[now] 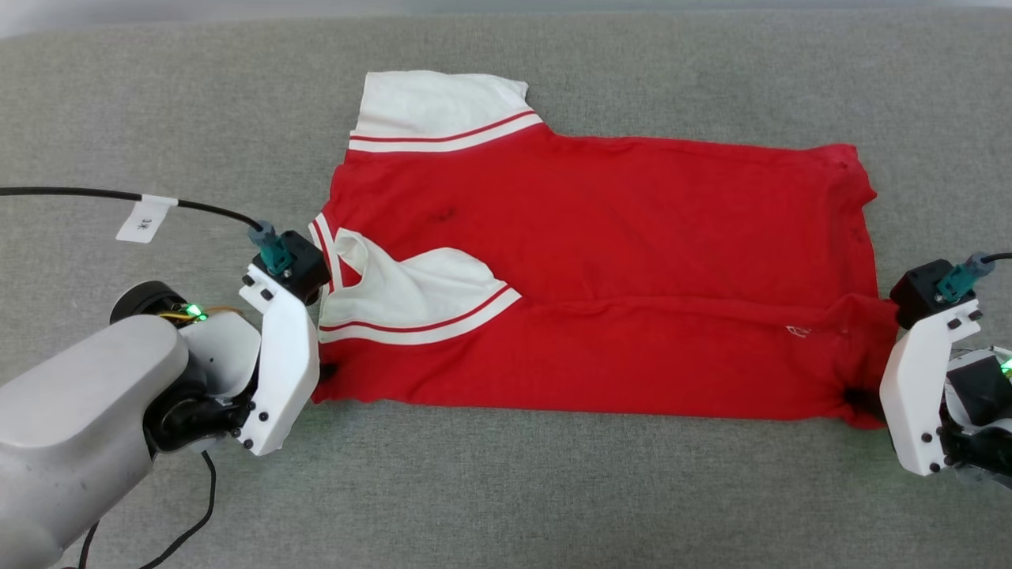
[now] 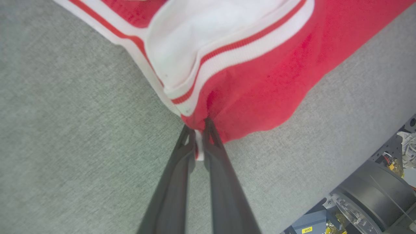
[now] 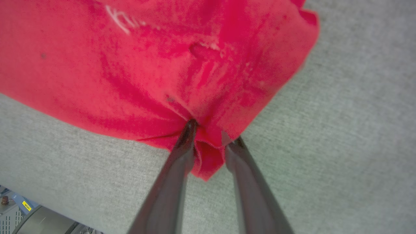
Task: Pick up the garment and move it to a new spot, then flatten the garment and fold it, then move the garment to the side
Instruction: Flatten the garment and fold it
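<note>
Two claws sit at the near corners of the shirt (image 1: 601,261), which lies spread sideways on a grey cloth surface (image 1: 506,490), with the collar end toward the robot's left and the hem toward its right. One white sleeve (image 1: 435,107) lies flat at the far edge. The other sleeve (image 1: 403,288) is turned in over the red body, and a long crease runs from it toward the hem.

The left claw (image 2: 199,125) is nearly closed. Its dark fingers (image 2: 224,169) pinch a bunch of red cloth and striped trim at the corner beside the turned-in sleeve, and a sliver of white shows between them.

The right claw (image 3: 214,131) stands with its jaws apart at the near hem corner. A puckered fold of red cloth hangs in the gap. One tip presses the cloth from above and the other is tucked under the edge, but the fold does not look squeezed.

A black cable (image 1: 79,193) with a white tag crosses the surface at far left.
</note>
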Robot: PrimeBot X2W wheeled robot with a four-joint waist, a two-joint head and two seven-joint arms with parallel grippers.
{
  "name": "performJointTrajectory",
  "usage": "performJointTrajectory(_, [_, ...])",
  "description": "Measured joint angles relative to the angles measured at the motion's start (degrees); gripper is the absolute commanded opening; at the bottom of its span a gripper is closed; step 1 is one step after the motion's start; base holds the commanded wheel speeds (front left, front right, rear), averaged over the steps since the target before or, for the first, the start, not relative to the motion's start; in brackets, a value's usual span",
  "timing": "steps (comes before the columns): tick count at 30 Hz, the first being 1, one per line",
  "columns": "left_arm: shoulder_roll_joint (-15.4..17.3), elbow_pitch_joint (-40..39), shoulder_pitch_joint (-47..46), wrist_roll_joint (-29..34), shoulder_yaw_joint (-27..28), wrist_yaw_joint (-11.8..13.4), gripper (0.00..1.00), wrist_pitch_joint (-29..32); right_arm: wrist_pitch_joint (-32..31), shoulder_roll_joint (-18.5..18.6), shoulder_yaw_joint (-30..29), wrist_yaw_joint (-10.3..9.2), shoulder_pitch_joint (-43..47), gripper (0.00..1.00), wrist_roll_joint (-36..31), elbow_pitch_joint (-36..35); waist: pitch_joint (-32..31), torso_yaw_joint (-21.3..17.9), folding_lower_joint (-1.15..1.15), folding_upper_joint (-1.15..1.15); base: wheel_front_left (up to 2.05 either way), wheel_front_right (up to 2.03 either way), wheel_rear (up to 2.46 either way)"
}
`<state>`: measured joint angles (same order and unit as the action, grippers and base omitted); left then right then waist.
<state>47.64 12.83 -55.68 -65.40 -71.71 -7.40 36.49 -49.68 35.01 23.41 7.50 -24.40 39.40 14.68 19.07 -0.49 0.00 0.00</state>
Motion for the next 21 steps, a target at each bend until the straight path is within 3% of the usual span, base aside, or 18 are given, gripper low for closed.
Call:
performJointTrajectory(6, [0.65, 0.07, 1.64, -2.04, -0.36, 0.01, 0.00, -2.07, 3.58, 3.60, 1.30, 0.02, 0.09, 0.00, 1.88, -3.52, -3.19, -0.27, 0.00, 0.00, 0.00, 0.00, 0.00])
performJointTrajectory(15, [5.05, -5.97, 7.83, -4.35, -1.02, 0.00, 0.00, -1.61, 3.57, 11.41, -0.24, 0.02, 7.01, 0.00, 5.67, -11.34, -8.40, -0.77, 0.00, 0.00, 0.00, 0.00, 0.00])
performJointTrajectory(21, [5.93, -7.79, 13.36, -4.44, -1.35, 0.20, 0.00, -1.38, 2.26, 11.16, -2.34, 0.03, 12.66, 0.00, 6.22, -11.17, -7.61, -1.06, 0.00, 0.00, 0.00, 0.00, 0.00])
